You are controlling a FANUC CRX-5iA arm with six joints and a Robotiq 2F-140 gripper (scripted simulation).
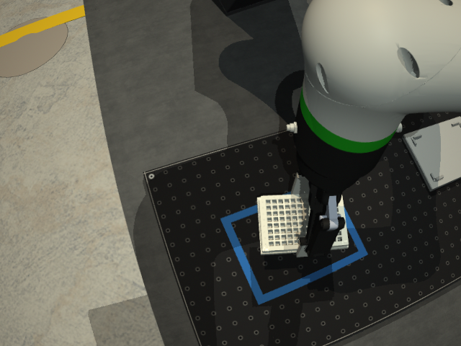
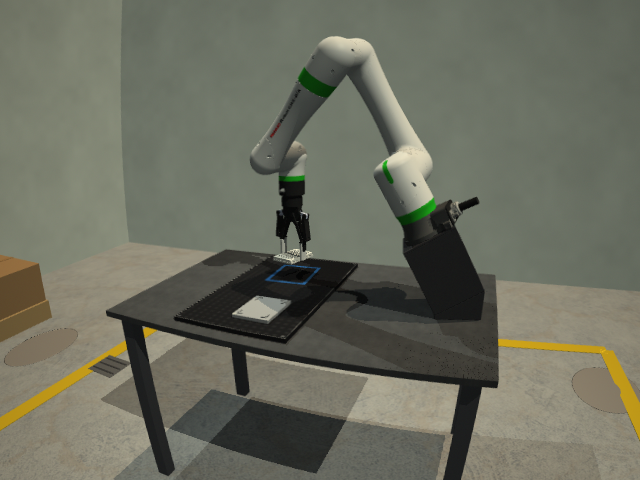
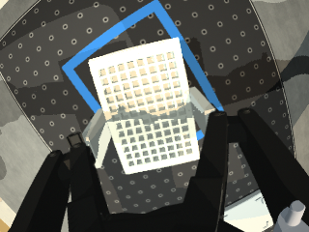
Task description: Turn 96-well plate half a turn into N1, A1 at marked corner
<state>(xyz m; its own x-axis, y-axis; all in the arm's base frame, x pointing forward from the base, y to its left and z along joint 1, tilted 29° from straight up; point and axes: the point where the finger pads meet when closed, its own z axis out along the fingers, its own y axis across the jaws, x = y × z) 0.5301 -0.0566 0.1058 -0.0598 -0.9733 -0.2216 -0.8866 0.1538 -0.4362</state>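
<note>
Black table (image 2: 155,310) carries the perforated deck (image 2: 217,304), and only the exterior view shows the whole white arm (image 2: 372,98) leaning over from its dark pedestal (image 2: 454,289). That view also shows the grey plate nest N1 (image 2: 261,308) fully; the top view cuts it off at the right edge. Blue taped spot B1 (image 1: 238,246) reads best from above. The gripper (image 3: 151,123) is pinching the 96-well plate (image 3: 145,77) by its long sides, held level above B1, off the deck. Only the wrist view shows both finger pads against the plate's edges.
</note>
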